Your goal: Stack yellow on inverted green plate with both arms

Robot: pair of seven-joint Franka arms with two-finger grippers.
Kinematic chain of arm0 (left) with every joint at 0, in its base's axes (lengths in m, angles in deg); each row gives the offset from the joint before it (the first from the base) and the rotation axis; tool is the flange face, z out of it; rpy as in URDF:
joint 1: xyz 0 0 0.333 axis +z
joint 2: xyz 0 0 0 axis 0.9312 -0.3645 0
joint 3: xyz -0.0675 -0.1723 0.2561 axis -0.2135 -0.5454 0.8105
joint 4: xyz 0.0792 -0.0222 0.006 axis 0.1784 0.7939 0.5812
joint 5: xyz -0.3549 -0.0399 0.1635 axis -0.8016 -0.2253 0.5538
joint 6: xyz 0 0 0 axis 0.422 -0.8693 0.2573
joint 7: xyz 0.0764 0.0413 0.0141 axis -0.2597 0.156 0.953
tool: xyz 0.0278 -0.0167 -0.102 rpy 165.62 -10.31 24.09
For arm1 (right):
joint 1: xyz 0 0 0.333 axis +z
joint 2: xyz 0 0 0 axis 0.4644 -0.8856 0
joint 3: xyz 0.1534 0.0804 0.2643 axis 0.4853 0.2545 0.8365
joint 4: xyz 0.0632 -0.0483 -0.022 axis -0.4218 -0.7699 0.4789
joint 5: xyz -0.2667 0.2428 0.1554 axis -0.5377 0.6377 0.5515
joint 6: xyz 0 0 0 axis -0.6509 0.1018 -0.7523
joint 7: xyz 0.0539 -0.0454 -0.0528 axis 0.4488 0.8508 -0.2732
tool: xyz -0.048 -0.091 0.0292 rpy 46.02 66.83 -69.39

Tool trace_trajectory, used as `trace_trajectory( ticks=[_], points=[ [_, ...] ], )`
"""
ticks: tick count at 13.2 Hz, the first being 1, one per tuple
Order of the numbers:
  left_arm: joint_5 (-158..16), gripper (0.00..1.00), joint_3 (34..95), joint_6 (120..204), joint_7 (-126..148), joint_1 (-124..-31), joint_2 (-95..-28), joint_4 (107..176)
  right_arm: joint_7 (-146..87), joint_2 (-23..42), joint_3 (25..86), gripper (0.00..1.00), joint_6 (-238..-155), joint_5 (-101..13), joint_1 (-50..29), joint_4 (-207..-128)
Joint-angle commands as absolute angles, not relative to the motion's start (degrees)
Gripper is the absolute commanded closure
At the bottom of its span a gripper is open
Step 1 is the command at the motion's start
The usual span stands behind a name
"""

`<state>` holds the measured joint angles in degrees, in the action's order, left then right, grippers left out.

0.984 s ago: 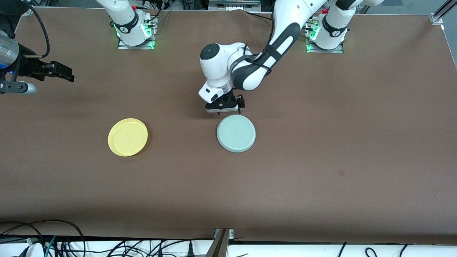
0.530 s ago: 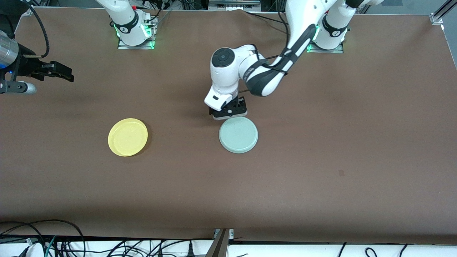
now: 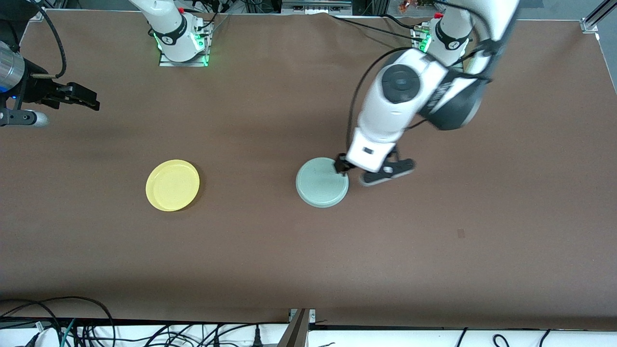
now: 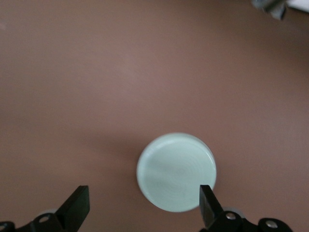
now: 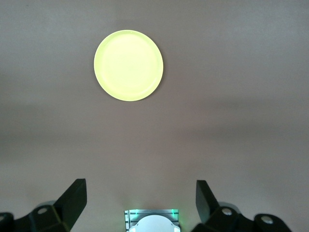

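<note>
Lying upside down on the brown table [image 3: 482, 217], its flat plain underside up, the green plate [image 3: 322, 183] serves as the landmark near the middle. Up in the air over the plate's edge toward the left arm's end of the table hangs the left gripper [image 3: 371, 172], its fingers [image 4: 208, 205] spread wide and holding nothing; the left wrist view shows the plate [image 4: 176, 172] below and between them, untouched. Well apart from the green plate, toward the right arm's end of the table and about as near to the front camera, the yellow [image 3: 172, 185] plate rests rim up. The right gripper [image 3: 77, 99] waits high and far from the green plate, over that end of the table, fingers [image 5: 73, 198] wide and empty.
</note>
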<state>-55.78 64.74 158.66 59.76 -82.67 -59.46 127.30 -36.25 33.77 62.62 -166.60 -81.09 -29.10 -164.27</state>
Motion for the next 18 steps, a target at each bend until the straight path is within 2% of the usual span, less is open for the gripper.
trace_trajectory(
  ticks=[1,3,9,14,18],
  points=[
    [-57.6,0.0,64.4,153.8,52.9,-77.2,-53.8,129.1,-36.4,34.7,62.6,0.0,-165.8,-80.2,-29.3,-164.4],
    [-57.6,0.0,66.5,148.7,42.4,-74.8,-51.2,128.9,-36.4,34.7,62.5,0.0,-165.8,-80.2,-29.4,-164.4],
    [-64.9,0.0,81.2,141.7,19.1,-73.7,-48.0,128.2,-36.4,34.7,62.5,0.0,-165.8,-80.2,-29.4,-164.4],
    [-64.8,0.0,85.6,137.4,11.3,-71.3,-45.4,128.2,-36.4,34.8,62.6,0.0,-165.7,-80.2,-29.3,-164.4],
    [-63.9,0.0,86.1,135.0,11.4,-70.8,-44.3,128.1,-36.4,34.7,62.5,0.0,-165.7,-80.2,-29.4,-164.4]
  ],
)
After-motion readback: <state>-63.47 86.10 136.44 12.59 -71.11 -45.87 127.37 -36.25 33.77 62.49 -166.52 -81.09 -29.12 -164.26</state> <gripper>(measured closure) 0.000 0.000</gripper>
